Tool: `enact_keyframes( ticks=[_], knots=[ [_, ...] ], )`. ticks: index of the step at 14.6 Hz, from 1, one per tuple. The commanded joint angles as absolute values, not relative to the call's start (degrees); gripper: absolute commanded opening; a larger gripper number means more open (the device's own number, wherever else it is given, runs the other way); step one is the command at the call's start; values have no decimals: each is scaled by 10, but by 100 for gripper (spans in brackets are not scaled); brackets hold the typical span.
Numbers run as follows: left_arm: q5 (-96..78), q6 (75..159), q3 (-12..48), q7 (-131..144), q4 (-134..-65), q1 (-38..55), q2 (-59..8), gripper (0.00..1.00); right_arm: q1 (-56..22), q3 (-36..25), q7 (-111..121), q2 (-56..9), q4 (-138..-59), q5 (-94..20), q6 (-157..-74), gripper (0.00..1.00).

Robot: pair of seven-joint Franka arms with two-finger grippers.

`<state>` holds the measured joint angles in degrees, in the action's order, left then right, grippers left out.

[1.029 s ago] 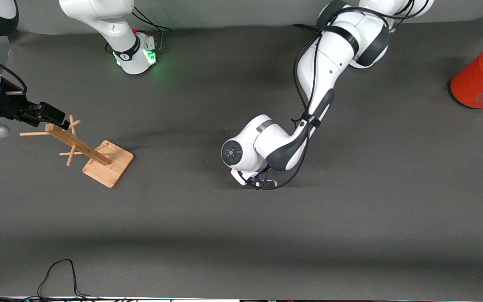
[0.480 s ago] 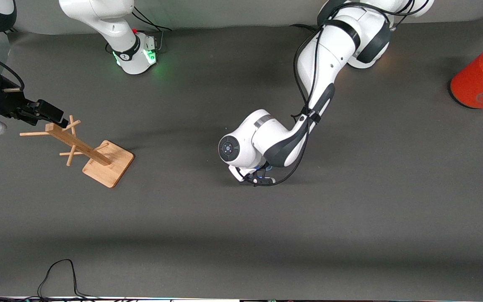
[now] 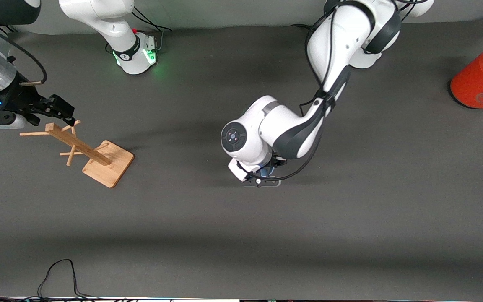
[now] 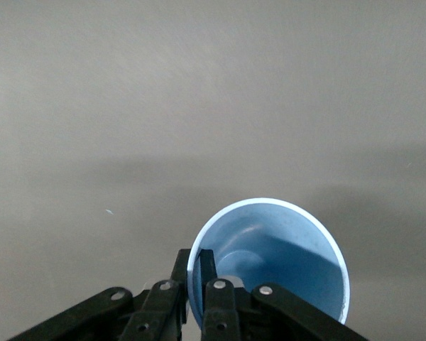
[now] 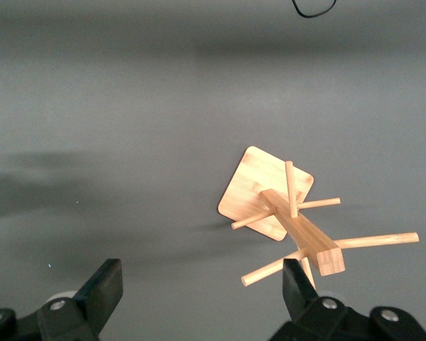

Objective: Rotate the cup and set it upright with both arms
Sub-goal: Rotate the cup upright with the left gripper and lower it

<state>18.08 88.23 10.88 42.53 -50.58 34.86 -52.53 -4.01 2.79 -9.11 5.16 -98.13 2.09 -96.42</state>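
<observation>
The left hand (image 4: 196,295) is pinching the rim of the light-blue cup (image 4: 270,259) over the middle of the worktop (image 3: 350,218), and its arm is now raised higher than before. The right hand (image 5: 199,302), wide open and holding nothing, is hanging above the wooden rack (image 3: 78,147), having shifted slightly toward the bases.

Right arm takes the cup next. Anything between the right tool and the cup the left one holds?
Nothing visible on the table between them. The right tool, open, hangs over the wooden rack at the right arm's end; the left tool pinches the cup by its rim over mid-table. The rack stands under the right tool, not in the stretch between.
</observation>
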Motion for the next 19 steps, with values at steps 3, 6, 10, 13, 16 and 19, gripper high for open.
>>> enact_keyframes(
  ticks=[3,6,10,13,16,19],
  knots=[
    [110,889,103,435,-535,304,-412,0,-37,18,-79,47,-976,14,-964,100],
    [105,1010,102,435,-715,292,-298,0,-36,15,-79,47,-975,-1,-964,100],
    [107,1249,98,459,-988,281,-171,0,-38,14,-80,46,-976,-1,-963,100],
    [113,1366,98,497,-1090,284,-146,0,-38,13,-79,49,-977,-1,-959,100],
    [113,1480,97,518,-1164,287,-148,0,-39,8,-79,51,-980,-1,-958,100],
    [140,1545,96,554,-1196,285,-172,0,-39,8,-79,51,-980,-1,-957,100]
  ],
)
